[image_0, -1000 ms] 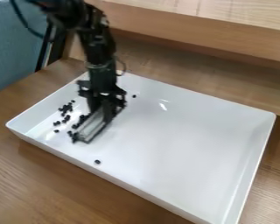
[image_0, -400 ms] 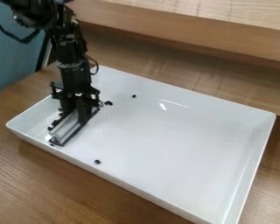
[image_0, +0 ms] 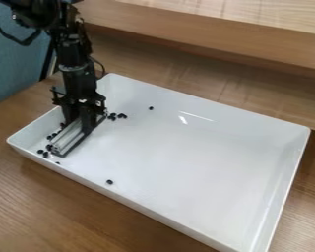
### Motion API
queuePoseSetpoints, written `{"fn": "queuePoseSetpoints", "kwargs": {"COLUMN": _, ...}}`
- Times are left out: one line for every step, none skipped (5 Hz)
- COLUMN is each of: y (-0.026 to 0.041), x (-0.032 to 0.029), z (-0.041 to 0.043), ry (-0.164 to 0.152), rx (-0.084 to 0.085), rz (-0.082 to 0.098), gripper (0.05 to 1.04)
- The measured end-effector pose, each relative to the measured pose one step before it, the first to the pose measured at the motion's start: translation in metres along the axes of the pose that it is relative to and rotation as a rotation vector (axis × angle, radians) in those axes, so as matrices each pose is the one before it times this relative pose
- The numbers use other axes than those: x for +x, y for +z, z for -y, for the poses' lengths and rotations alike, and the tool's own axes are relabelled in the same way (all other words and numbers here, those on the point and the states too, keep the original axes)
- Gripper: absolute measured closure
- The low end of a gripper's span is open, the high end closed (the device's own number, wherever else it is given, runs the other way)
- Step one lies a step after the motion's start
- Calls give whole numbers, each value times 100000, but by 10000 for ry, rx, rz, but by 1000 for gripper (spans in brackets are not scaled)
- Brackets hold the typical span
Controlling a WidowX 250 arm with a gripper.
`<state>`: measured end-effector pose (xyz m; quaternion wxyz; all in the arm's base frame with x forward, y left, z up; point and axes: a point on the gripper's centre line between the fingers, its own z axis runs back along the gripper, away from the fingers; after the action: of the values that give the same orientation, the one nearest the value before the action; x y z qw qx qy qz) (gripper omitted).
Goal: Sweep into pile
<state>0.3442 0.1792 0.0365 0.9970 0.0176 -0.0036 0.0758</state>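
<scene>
Camera view: the gripper [image_0: 80, 118] is at the left part of the white tray [image_0: 206, 236], its fingers clenched on a grooved metal bar [image_0: 69, 138]. The bar lies slantwise, low over the tray floor. Small black beads [image_0: 46, 154] lie beside it, toward the tray's left corner. A small group [image_0: 118, 116] sits just past the bar's far end; one stray bead [image_0: 110, 182] is near the front wall and another [image_0: 151, 108] toward the back.

Handling, as judged: the bar should prove stiff, fairly light and smooth, liable to twist if pinched off-centre; hold it firmly near mid-length, lower edge level. The beads appear hard and light, prone to roll on the slick floor; push slowly with the bar's long face rather than gripping them.
</scene>
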Motion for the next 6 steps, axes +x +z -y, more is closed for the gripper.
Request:
{"fn": "queuePoseSetpoints", "kwargs": {"y": -122, "x": 193, "z": -27, "ry": -103, "rx": -90, "rz": 28, "gripper": 650}}
{"fn": "queuePoseSetpoints", "kwargs": {"y": -581, "x": 59, "z": 435, "ry": -67, "rx": -371, "rz": -34, "gripper": 297}}
{"fn": "queuePoseSetpoints", "kwargs": {"y": -91, "x": -83, "z": 941, "ry": 11, "rx": -406, "rz": 33, "gripper": 101}}
{"fn": "queuePoseSetpoints", "kwargs": {"y": 184, "x": -43, "z": 695, "ry": 1, "rx": -172, "rz": 42, "gripper": 82}}
{"fn": "queuePoseSetpoints", "kwargs": {"y": 208, "x": 140, "z": 1054, "ry": 3, "rx": -180, "rz": -16, "gripper": 82}}
{"fn": "queuePoseSetpoints", "kwargs": {"y": 3059, "x": 584, "z": 884, "ry": -57, "rx": 257, "rz": 568, "gripper": 82}}
